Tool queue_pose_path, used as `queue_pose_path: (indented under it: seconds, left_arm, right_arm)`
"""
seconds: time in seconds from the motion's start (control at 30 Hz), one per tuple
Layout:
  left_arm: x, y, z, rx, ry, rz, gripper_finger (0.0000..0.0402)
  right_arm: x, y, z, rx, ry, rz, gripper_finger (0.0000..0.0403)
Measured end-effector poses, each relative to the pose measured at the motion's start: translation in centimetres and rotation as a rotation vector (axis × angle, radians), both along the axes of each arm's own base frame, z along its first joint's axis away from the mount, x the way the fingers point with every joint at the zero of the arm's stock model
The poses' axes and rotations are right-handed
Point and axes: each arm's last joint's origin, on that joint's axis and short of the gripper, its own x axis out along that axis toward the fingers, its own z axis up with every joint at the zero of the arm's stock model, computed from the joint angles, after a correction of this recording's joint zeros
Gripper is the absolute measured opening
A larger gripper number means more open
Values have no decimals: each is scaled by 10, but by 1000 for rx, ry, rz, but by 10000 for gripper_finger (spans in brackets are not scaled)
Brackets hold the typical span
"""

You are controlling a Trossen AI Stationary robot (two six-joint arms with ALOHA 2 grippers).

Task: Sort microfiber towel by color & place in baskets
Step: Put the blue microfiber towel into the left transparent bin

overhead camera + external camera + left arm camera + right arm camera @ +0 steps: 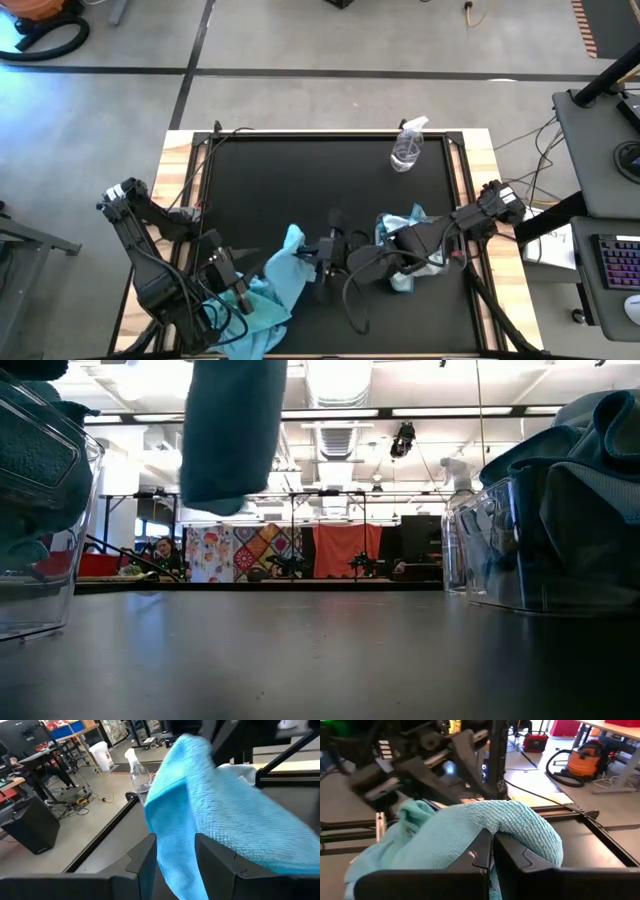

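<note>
- right gripper fingers are pressed together, pinching a turquoise towel held up over the counter near its front edge, about mid-width.
- left gripper fingers are parted a little in front of a fold of the same blue towel, seen from its own wrist camera.
- left basket sits at the front left corner with turquoise cloth in it; right basket stands toward the front right, holding paler towels.
- spray bottle stands near the back right, well clear.
- judgement: a hand-over appears in progress. one gripper should grip fully before the other lets go, then carry to the matching basket with the hanging cloth clear of its rim.
</note>
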Motion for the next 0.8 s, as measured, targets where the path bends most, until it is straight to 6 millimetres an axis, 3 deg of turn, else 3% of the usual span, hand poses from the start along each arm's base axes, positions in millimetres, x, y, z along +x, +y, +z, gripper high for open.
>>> queue_pose_path:
  seconds: [0.8]
  left_arm:
    - [7, -9, 3, -36, 14, -55, 119]
  right_arm:
    - [12, -33, -1, -24, 16, -77, 9]
